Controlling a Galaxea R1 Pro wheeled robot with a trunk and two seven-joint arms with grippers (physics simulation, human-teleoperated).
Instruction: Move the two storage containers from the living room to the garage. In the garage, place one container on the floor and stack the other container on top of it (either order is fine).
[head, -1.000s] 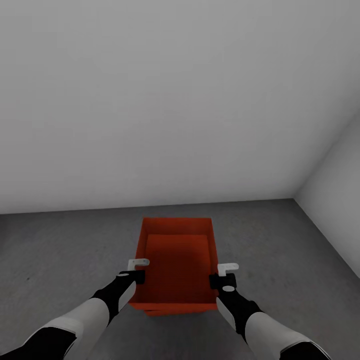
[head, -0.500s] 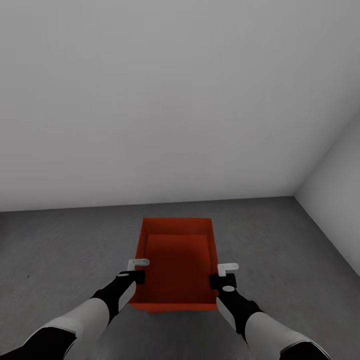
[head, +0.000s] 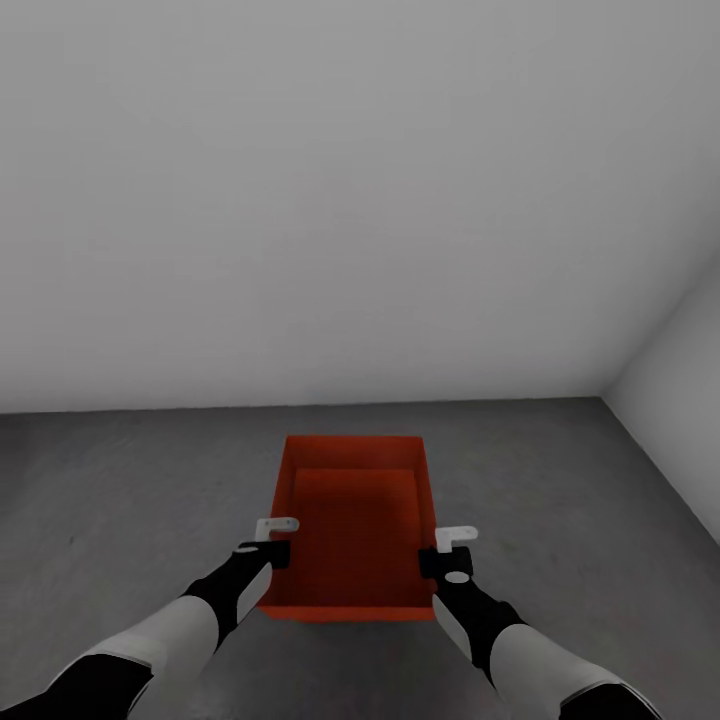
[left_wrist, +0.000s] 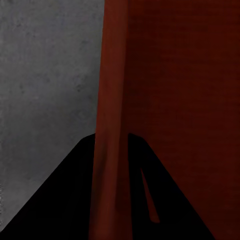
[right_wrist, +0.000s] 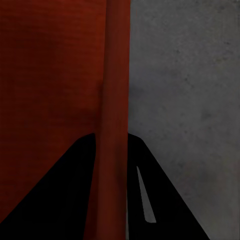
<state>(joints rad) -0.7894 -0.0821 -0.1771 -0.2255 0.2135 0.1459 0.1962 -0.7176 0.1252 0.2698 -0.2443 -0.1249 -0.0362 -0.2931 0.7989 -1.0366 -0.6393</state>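
Grey floor under tool-gripped container

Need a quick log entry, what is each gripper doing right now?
Left gripper: shut on the red bin.
Right gripper: shut on the same bin.

Floor open left, right & far of container; walls block far & right.

The head camera looked forward and down at the bin, floor and wall. Each wrist camera sat close along one bin wall, sharing bin and floor.
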